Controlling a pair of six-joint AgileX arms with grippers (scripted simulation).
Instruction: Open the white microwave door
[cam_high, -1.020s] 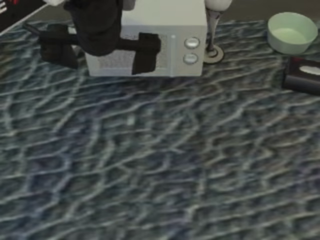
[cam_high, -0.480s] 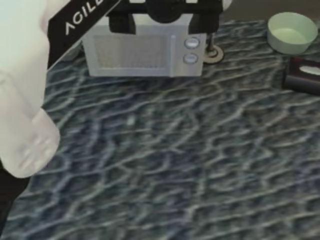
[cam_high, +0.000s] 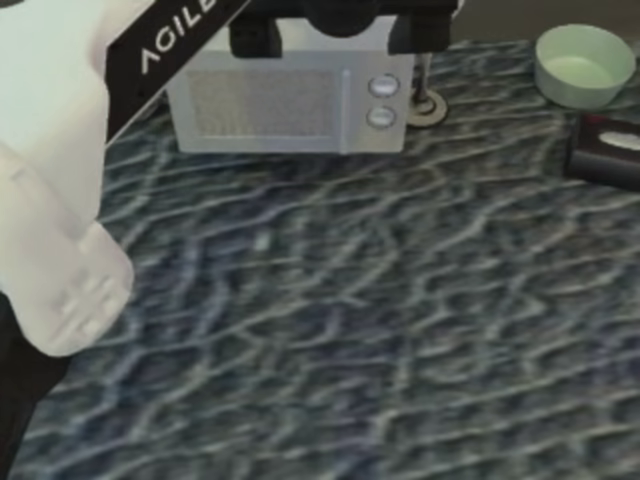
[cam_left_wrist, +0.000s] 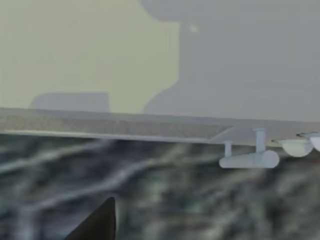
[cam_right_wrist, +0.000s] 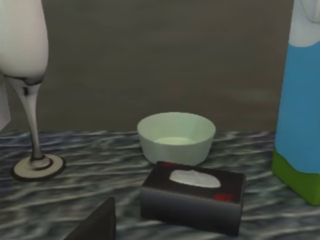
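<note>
The white microwave (cam_high: 290, 100) stands at the back of the table, its two silver knobs (cam_high: 382, 100) on the right of its front. The microwave door (cam_high: 262, 105) with its grey mesh window lies flat against the front. My left gripper (cam_high: 338, 34) hangs open high above the microwave's top, close to the top camera. In the left wrist view I look down past the microwave's top edge (cam_left_wrist: 125, 127) at the door handle (cam_left_wrist: 249, 159); one dark finger (cam_left_wrist: 97, 225) shows, touching nothing. My right gripper (cam_right_wrist: 142, 225) is parked off to the right, open and holding nothing.
A wine glass (cam_high: 428, 105) stands just right of the microwave. A pale green bowl (cam_high: 583, 66) and a black tissue box (cam_high: 605, 148) sit at the back right. A blue and green carton (cam_right_wrist: 300, 110) stands near the right gripper. My left arm's white body (cam_high: 50, 180) covers the table's left.
A second ago the left gripper was high over the left part of the microwave. It has moved to the right, still high above the microwave's top, and the arm now fills the left of the top view. The door looks unchanged.
</note>
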